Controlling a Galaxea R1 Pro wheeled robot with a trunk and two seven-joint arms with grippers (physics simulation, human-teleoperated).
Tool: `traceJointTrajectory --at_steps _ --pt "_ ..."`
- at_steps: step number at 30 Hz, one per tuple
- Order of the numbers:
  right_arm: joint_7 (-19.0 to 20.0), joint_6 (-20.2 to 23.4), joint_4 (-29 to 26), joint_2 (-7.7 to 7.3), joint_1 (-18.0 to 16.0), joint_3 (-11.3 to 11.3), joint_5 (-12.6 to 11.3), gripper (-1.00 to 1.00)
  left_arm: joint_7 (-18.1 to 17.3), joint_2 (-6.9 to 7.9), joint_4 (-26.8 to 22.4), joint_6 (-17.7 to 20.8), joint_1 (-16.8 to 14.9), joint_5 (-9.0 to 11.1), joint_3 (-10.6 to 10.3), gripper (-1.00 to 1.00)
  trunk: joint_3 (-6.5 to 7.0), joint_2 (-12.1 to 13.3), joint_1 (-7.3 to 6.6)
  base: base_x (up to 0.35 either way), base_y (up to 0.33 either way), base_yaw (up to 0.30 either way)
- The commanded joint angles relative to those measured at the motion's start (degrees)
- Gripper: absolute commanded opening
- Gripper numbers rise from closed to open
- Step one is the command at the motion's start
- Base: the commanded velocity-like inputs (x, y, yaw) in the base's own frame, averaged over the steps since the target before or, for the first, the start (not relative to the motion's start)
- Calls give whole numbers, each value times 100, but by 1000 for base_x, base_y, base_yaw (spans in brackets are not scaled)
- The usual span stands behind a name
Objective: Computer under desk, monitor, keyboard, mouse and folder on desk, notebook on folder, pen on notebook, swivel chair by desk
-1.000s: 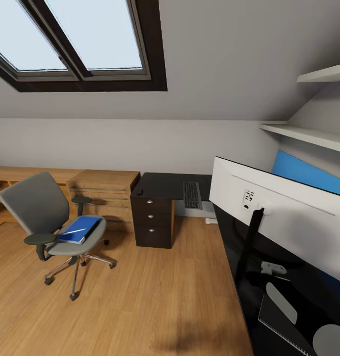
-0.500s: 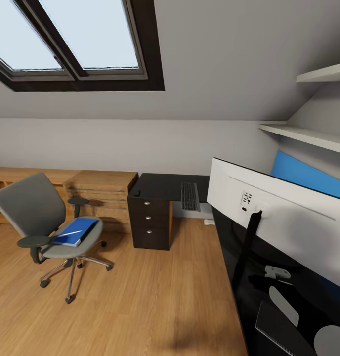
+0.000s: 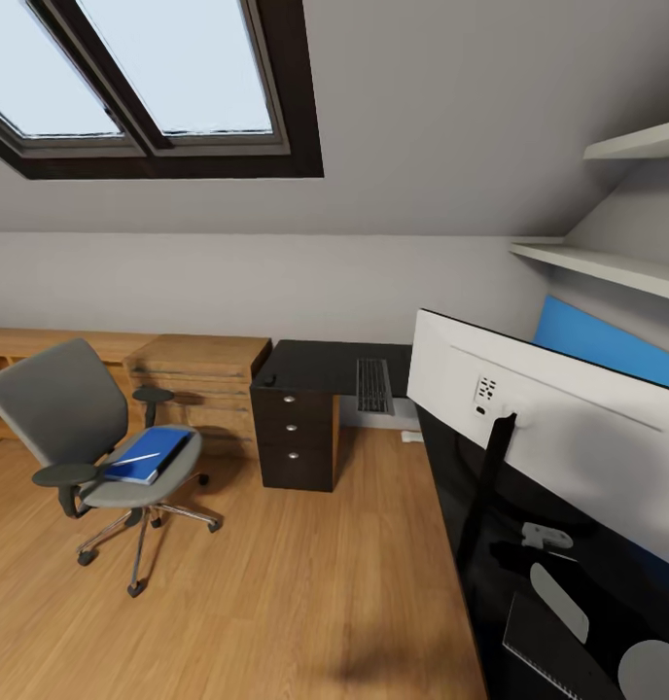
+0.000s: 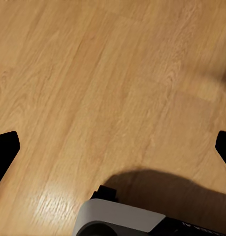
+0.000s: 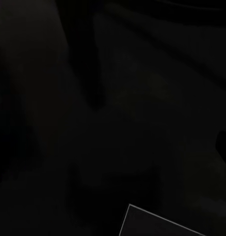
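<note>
The room has a sloped grey ceiling with a big dark-framed window [image 3: 150, 87] and a light wood floor [image 3: 276, 603]. The desk [image 3: 320, 365] has a shiny black top that runs along the back wall and down the right side. Under the left end of its back part sits a dark drawer unit [image 3: 296, 437] with three drawers, all pushed in. The keyboard [image 3: 374, 385] lies flat on the back part of the desk, near its front edge. The monitor [image 3: 568, 428] stands on the right part of the desk with its white back showing, held up by a thin black stand. A blue panel [image 3: 607, 350] rises behind it, and white shelves [image 3: 607, 262] hang on the wall above. A low light-wood cabinet [image 3: 193, 374] touches the left end of the desk. The swivel chair [image 3: 87, 447] stands out on the floor, well apart from the desk. The folder [image 3: 150, 455] lies on the chair seat, and the pen [image 3: 137, 456] rests on top of the folder. In the left wrist view, the left claw [image 4: 113, 147] hangs over the wood floor with its two dark fingertips [image 4: 4, 147] spread far apart and nothing between them. The right wrist view is almost all black, so I cannot tell whether the right claw is spread or closed.
</note>
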Motion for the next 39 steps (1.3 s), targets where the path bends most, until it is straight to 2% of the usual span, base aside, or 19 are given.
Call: traceJointTrajectory --at_steps 1,20,26,28,39 --pt "-55 11 -11 -12 -6 43 -52 100 46 7 -9 -21 -2 59 -47 100 -26 -48 24 0 0 0" --pt "-19 11 231 -16 -55 34 -61 100 53 2 -11 -22 -2 66 -46 100 -367 -810 441 0 0 0" --pt "203 11 451 -30 -78 21 -74 100 53 0 -10 -23 -2 67 -46 100 -475 -1051 573 0 0 0" --pt "337 11 685 -33 -198 18 -77 100 53 6 -10 -25 -2 67 -46 100 -511 -1131 617 0 0 0" --pt "448 11 932 -36 -339 12 -78 100 53 11 -10 -29 -2 66 -46 100 -709 -1572 858 0 0 0"
